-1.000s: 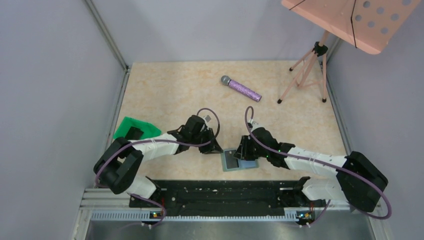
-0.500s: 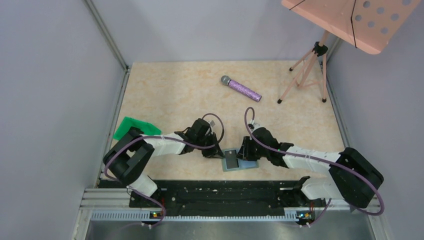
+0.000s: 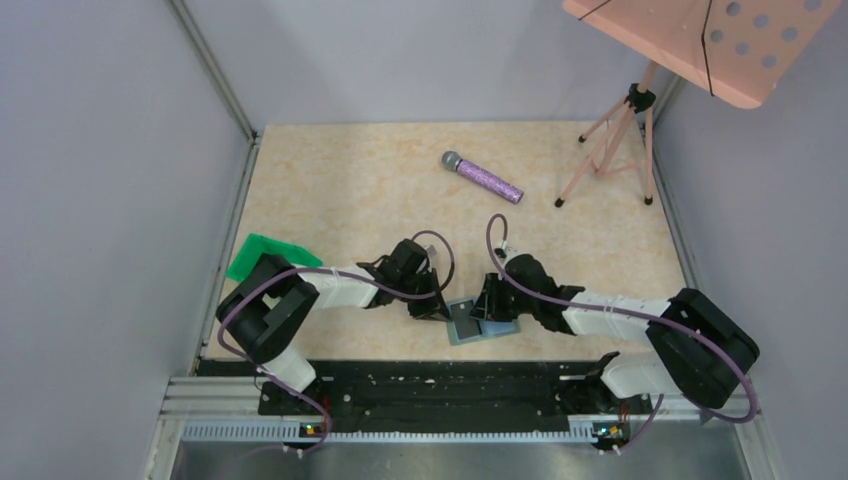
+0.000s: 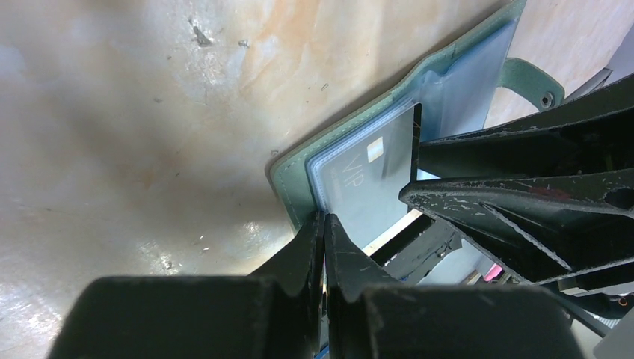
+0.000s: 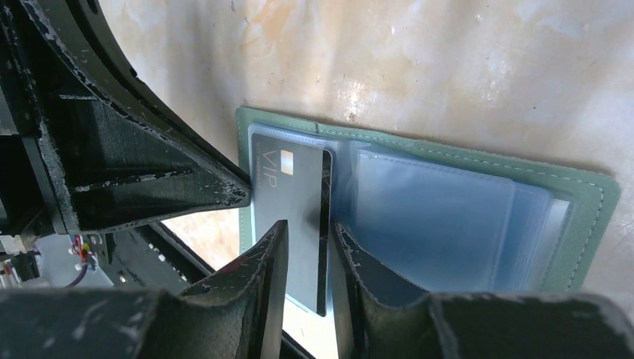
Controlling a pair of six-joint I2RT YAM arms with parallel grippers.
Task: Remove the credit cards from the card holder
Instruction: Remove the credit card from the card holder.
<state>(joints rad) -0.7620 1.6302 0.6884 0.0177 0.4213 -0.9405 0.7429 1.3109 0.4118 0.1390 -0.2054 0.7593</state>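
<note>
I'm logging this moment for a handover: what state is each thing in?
Grey-green folding card holder: open, flat on the table.
Dark rectangular VIP credit card: in the holder's left panel, not yet out.
Left gripper: shut, tips at the holder's edge.
Right gripper: open, fingers straddling the card's edge.
Purple glittery microphone: lying on its side.
Pink perforated music stand: upright on its tripod.
</note>
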